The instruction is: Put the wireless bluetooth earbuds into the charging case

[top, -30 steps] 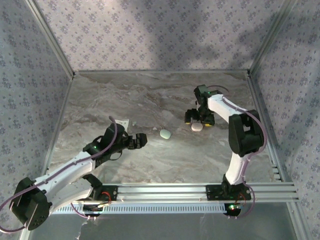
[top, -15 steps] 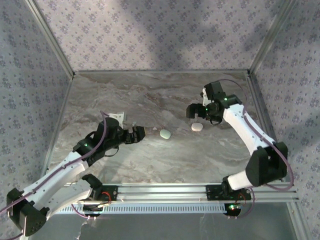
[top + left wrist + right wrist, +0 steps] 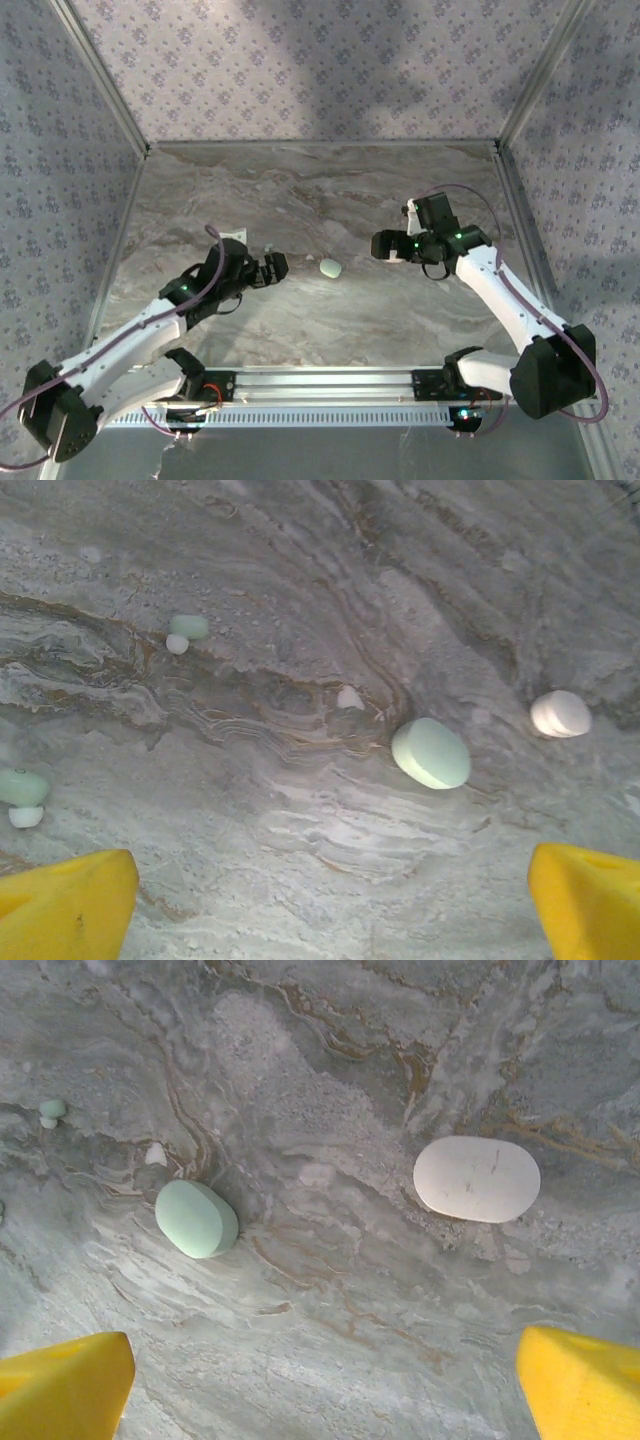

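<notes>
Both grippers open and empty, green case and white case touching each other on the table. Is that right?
Not quite: the green case and the white case lie apart, with bare table between them, as the right wrist view shows. The rest stands: the left gripper and the right gripper are open and empty.

A grey veined marble tabletop (image 3: 300, 870) is seen from above. A mint-green pebble-shaped case (image 3: 431, 753) is laid closed right of centre, and a white oval case (image 3: 560, 714) is set apart from it near the right edge. A small white piece (image 3: 349, 698) is found just up-left of the green case. A green earbud with a white tip (image 3: 186, 630) is seen at upper left, and a second earbud (image 3: 22, 792) at the left edge. The left gripper (image 3: 325, 905) is held wide open, its yellow fingertips (image 3: 65, 905) framed in the bottom corners.
</notes>
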Robot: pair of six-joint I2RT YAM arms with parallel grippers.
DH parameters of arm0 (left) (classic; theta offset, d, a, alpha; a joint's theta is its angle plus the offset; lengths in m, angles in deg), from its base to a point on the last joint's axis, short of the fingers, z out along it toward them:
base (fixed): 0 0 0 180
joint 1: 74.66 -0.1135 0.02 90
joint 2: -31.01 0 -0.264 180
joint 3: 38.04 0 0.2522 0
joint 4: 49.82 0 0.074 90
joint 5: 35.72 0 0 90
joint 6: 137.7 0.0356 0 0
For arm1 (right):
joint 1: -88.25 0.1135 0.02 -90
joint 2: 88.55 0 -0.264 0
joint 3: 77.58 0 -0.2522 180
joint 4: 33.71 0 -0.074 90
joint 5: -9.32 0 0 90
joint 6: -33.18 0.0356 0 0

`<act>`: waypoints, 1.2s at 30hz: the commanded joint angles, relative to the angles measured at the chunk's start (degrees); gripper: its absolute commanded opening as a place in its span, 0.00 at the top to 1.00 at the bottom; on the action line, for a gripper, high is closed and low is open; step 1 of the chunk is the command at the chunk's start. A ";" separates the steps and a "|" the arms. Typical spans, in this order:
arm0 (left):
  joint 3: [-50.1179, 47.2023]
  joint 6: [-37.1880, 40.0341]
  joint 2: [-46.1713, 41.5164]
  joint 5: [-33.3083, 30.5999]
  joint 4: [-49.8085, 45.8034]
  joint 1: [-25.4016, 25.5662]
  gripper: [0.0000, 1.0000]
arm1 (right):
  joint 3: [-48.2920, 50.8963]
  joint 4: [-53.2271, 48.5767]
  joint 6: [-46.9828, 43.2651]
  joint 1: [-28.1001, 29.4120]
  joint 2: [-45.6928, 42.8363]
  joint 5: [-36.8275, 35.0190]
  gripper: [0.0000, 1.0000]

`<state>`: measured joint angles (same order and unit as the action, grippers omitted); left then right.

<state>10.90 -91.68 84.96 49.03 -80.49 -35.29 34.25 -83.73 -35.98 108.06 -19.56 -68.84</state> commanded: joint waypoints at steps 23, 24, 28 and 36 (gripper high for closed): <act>-1.24 0.13 9.68 5.45 4.29 -7.74 0.00 | -6.58 5.86 -10.71 5.93 17.32 4.82 0.11; -1.36 0.00 9.61 5.80 4.02 -8.34 0.00 | -7.77 4.91 -11.43 6.85 18.51 4.19 0.11; -2.39 0.03 8.57 7.70 4.04 -10.95 0.00 | -11.58 2.79 -13.00 10.31 22.12 1.40 0.12; -5.39 -1.14 3.70 9.87 3.68 -16.13 0.00 | -18.71 -2.32 -15.77 13.23 29.47 -1.55 0.16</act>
<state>6.90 -91.70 90.95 56.85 -77.01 -50.13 18.40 -81.52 -48.99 120.81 7.81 -68.08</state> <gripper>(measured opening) 0.997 0.847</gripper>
